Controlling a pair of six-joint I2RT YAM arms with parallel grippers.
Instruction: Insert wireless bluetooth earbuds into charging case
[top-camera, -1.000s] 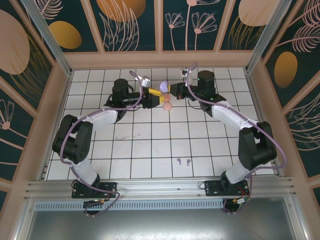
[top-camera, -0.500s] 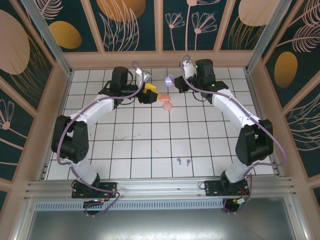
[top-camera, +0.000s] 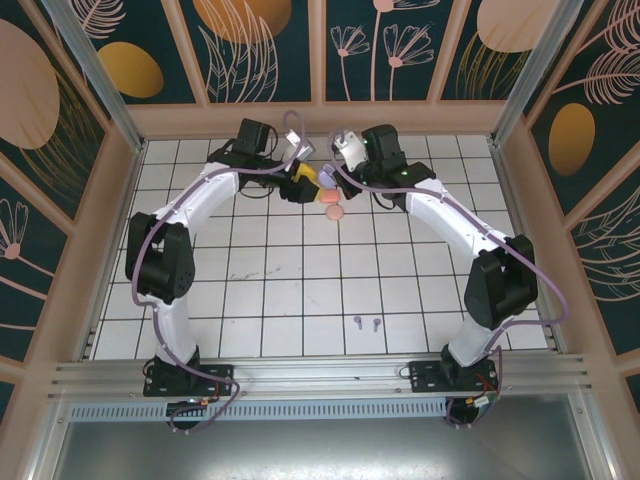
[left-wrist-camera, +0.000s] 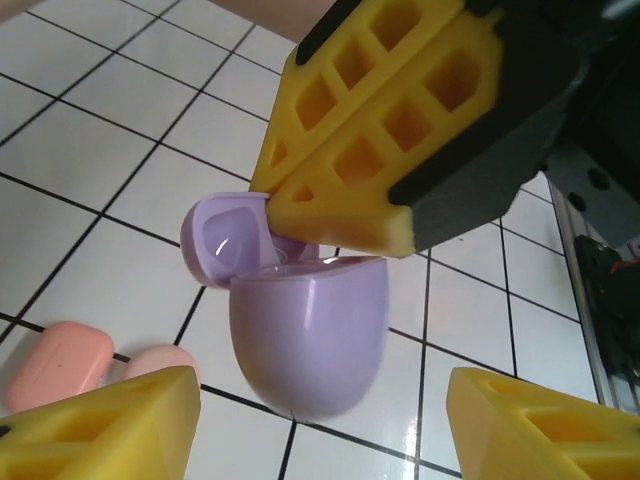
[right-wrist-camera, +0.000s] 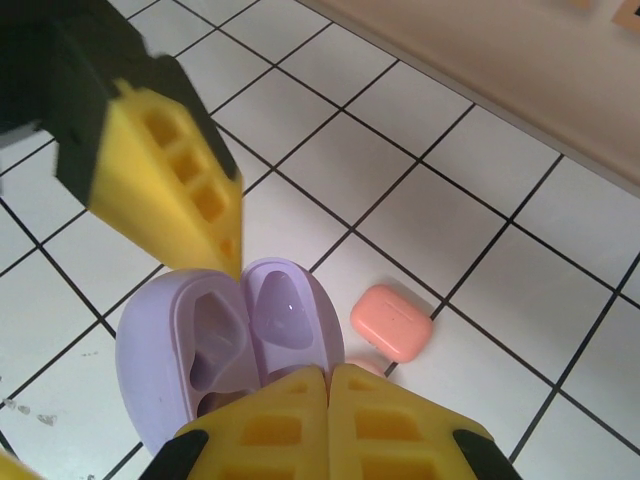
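We are looking at both arms reaching to the far middle of the white tiled table (top-camera: 250, 290), where their end effectors are meeting. The right end effector (right-wrist-camera: 327, 378) is pressing its yellow fingers together. It is pinching the purple charging case (right-wrist-camera: 215, 345) by its rim near the hinge and holding it clear of the tiles.

The case is hanging open. In the left wrist view its lid (left-wrist-camera: 224, 238) is tipping back to the left of the rounded body. In the right wrist view its two moulded wells are facing the camera.

The left end effector (top-camera: 302, 183) is standing spread, with its two yellow fingers (left-wrist-camera: 105, 425) flanking the case from below, one on each side. From the right wrist, one of those fingers is hovering just beside the far edge of the case, and we cannot tell whether it is touching.

On the tiles under the raised case, a closed coral-red case (right-wrist-camera: 392, 322) is lying just beside a tan-peach case (left-wrist-camera: 158, 360).

The purple earbuds (top-camera: 357, 321) are lying side by side on the table toward its near edge. They are sitting between the two arms, well apart from the purple charging case and from both end effectors.
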